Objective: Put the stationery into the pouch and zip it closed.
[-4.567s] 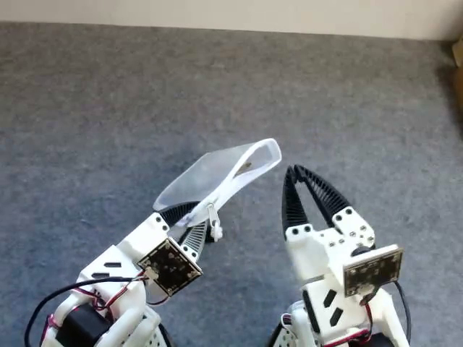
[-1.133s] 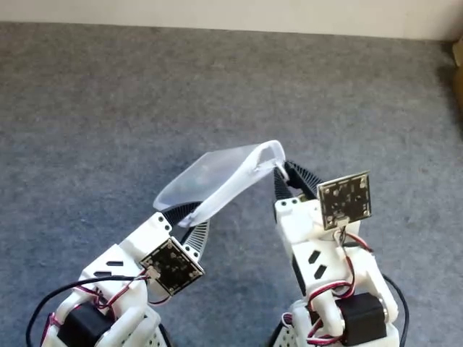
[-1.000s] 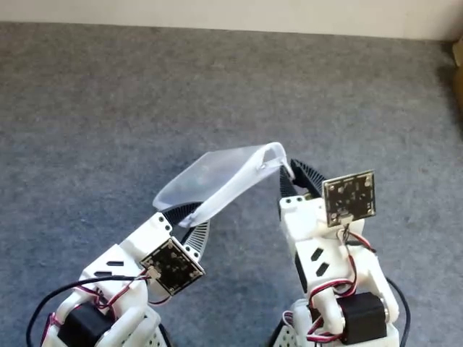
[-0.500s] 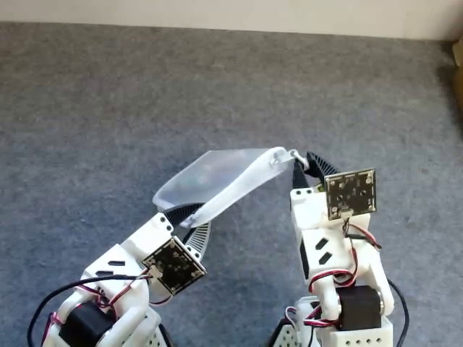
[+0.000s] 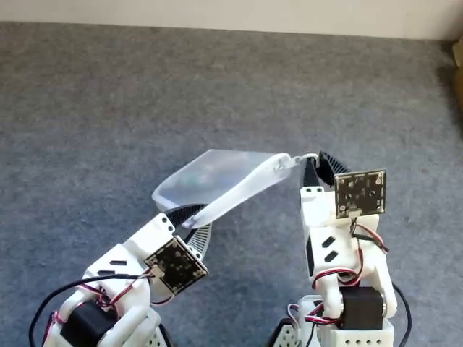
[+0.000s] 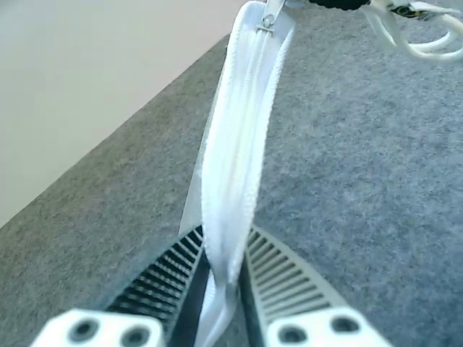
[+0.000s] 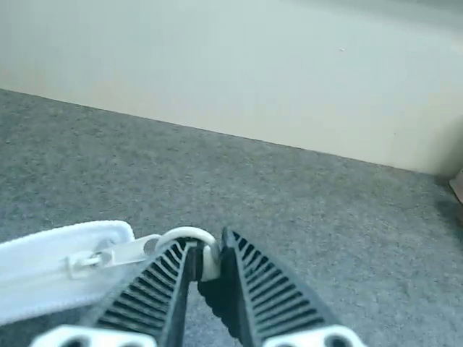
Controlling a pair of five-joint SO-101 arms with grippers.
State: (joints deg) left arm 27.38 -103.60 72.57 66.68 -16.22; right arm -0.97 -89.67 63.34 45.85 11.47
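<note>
Surface: grey carpet-like table top [image 5: 108, 94], with a pale wall [image 5: 217, 11] along the far edge.
Pouch: and there's the pouch [image 5: 210, 181], a clouded, see-through white one, hanging in the air above the table, strung between the two arms!
Left gripper: the left gripper [image 6: 223, 238] is pressed onto the pouch's near end, with the zip band [image 6: 242, 123] running away from its jaws.
Right gripper: the right gripper [image 7: 207, 249] pinches the pull ring [image 7: 187, 235], and the slider [image 7: 83, 264] sits right at the pouch's far end. The zip looks run home!
Contents: too clouded to tell through the wall.
Handling: light, soft and floppy by the look of it. The film sags and would fold with no tension on it, and it is likely slick. The zip band is the stiffest part.
Where to hold: the band end for the body and the ring for the slider, which is just where both pincers sit.
Around: a brown object [image 5: 457, 65] lies at the table's far right edge, well apart from the pouch.
In the way: nothing stands between the pouch and the table under it.
</note>
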